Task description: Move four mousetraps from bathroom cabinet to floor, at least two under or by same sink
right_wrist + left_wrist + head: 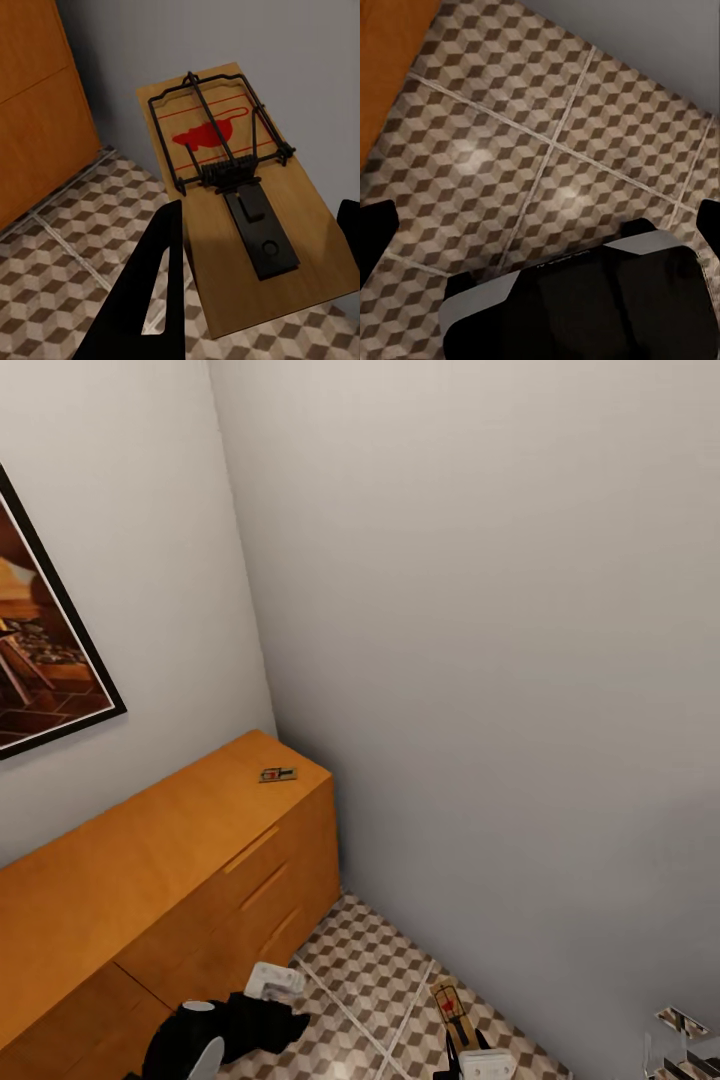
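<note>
The right jaws [470,1050] pinch a mousetrap [232,187], its long axis toward 12 o'clock, above the floor [380,980]; the left jaws [540,225] hang spread.

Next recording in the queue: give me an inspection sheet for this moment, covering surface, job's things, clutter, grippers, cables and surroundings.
Surface: tiled floor with a cube pattern and pale grout lines.
Job's things: one mousetrap lies on top of the orange-brown cabinet, near its corner end; a second mousetrap, with a red mark on its board, is held in the right gripper above the floor.
Clutter: nothing seen.
Grippers: right gripper shut on the second mousetrap; left gripper open and holding nothing, over the tiles beside the cabinet.
Cables: nothing seen.
Surroundings: plain grey walls meeting in a corner; a framed picture hangs above the cabinet.
</note>
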